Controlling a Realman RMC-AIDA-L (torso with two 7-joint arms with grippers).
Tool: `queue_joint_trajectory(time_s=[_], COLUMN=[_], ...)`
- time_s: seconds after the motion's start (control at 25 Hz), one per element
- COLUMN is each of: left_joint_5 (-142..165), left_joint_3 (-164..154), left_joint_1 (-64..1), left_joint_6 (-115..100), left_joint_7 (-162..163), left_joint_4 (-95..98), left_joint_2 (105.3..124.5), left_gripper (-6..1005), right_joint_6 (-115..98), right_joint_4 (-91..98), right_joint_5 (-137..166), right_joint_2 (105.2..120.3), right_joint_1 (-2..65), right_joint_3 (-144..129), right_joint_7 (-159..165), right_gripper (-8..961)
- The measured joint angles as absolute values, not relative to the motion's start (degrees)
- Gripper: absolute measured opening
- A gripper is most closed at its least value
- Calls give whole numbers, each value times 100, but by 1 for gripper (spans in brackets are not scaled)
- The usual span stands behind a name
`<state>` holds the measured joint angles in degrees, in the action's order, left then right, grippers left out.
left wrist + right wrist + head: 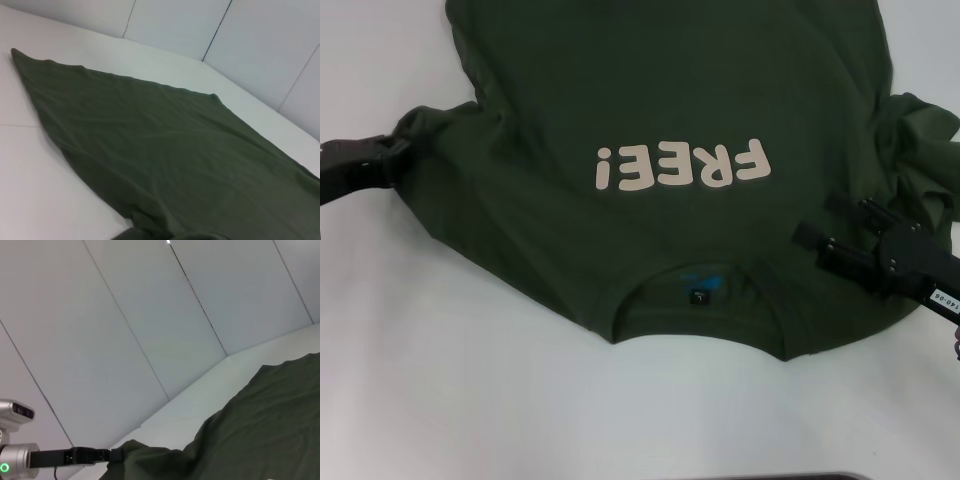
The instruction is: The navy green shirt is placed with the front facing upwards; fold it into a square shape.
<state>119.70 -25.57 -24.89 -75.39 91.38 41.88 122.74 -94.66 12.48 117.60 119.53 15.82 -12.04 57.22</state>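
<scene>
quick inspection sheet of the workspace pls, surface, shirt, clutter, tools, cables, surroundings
surface: white table, bare where the shirt does not cover it; a dark edge shows at the near rim.
job's things: navy green shirt lies front up, collar nearest the robot, cream lettering on the chest, black neck label visible; both sleeve areas are bunched, not yet folded square.
clutter: nothing seen.
grippers: left tool at the shirt's left sleeve, touching the bunched cloth; right tool over the shirt near the right shoulder, its wrist beside the bunched right sleeve.
cables: a thin dark lead below the left arm in the right wrist view.
surroundings: pale wall panels with dark seams behind the table.
</scene>
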Motion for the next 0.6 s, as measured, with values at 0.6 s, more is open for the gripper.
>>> queue_joint_trajectory(time_s=[0.6], left_joint_5=[12001], left_joint_3=[-2628], left_joint_1=[-2467], left_joint_6=[-7968], left_joint_7=[9131], left_joint_4=[3999], left_joint_2=[12317], left_gripper=[67], right_joint_6=[-9466], right_joint_4=[1248], right_joint_5=[11778], right_joint_2=[11953], right_joint_1=[1573], right_joint_3=[-1225], right_joint_7=[5725], right_gripper=[912])
